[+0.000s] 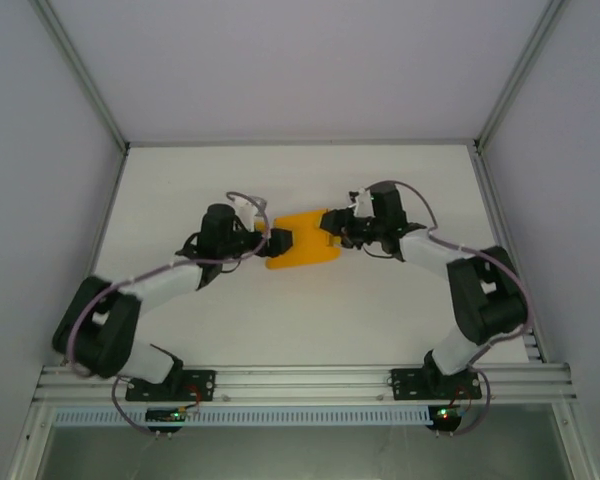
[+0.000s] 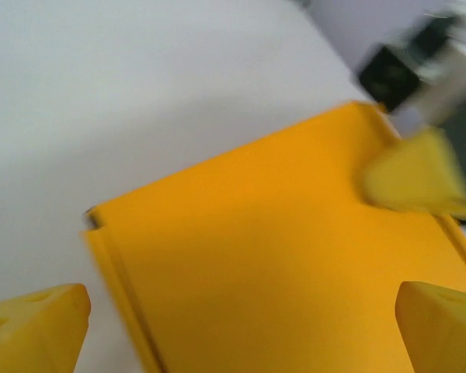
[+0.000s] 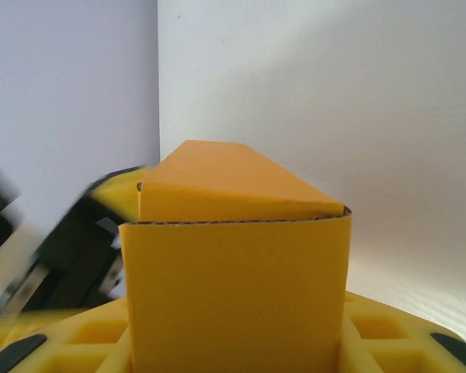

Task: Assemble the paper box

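Two grippers, overhead: the left gripper and the right gripper meet at opposite ends of the paper box, which the right gripper holds above the white table roughly midway between the arms.
Box form, overhead: a low orange-yellow piece; too small to tell which panels are raised.
Left wrist, tool: the yellow fingertips stand spread wide at the lower corners and pinch nothing.
Left wrist, box: a broad flat panel of the paper box lies beneath and between those fingertips, with a creased strip along its left edge.
Left wrist, far end: one yellow finger of the right gripper sits at the box's far edge; it is blurred.
Right wrist, box: a card wall stands upright close to the camera, and a slanted flap folds over its top.
Right wrist, tool: yellow finger bases flank the wall at the bottom; the jaws clamp the card.
Step in hand (judgement): folding of the end flap at the right gripper's end, with the left gripper poised over the main panel.
Next move (judgement): the flap must be pressed fully down and tucked while the left gripper holds the panel steady in the air.
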